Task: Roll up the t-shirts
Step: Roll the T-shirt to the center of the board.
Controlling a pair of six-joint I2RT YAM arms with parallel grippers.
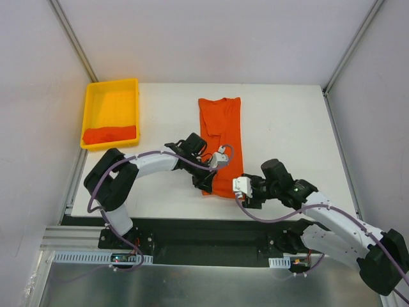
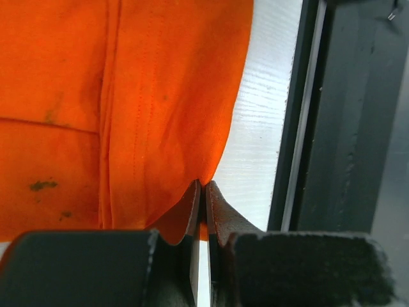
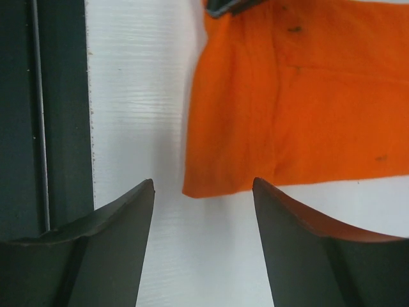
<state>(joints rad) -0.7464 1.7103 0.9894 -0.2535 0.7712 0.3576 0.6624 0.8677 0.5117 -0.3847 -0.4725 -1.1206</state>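
Note:
One orange t-shirt [image 1: 220,128] lies folded into a long strip on the white table [image 1: 287,128], running from the far side toward the arms. My left gripper [image 1: 206,185] is at its near left corner. In the left wrist view the left gripper [image 2: 203,187] is shut on the t-shirt [image 2: 128,115], pinching the tip of that corner. My right gripper [image 1: 235,194] hovers at the near right corner. In the right wrist view the right gripper [image 3: 203,185] is open, and the t-shirt [image 3: 300,109] has its corner lying just beyond the gap between the tips. A second orange t-shirt [image 1: 110,134] lies bundled in the tray.
A yellow plastic tray [image 1: 96,96] stands at the table's far left. The black rail [image 1: 211,230] runs along the table's near edge, close behind both grippers. Grey walls close in the left and right sides.

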